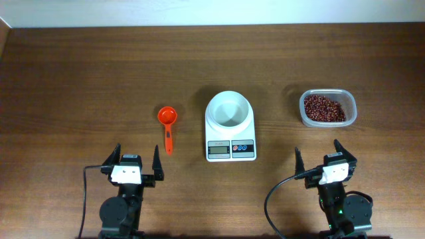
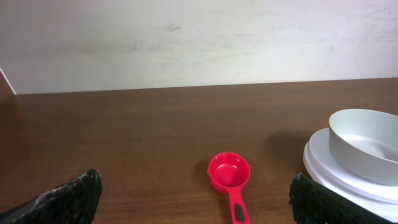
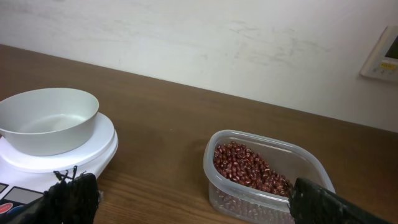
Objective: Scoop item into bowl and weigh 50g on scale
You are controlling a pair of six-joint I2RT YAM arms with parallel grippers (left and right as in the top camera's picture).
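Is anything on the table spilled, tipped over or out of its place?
Nothing stands out. The beans all lie inside the clear tub, the white bowl sits upright and empty on the scale, and the red scoop lies flat beside the scale.

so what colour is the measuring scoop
Bright red-orange scoop, with a dark inset on its handle; the left wrist view shows it best.
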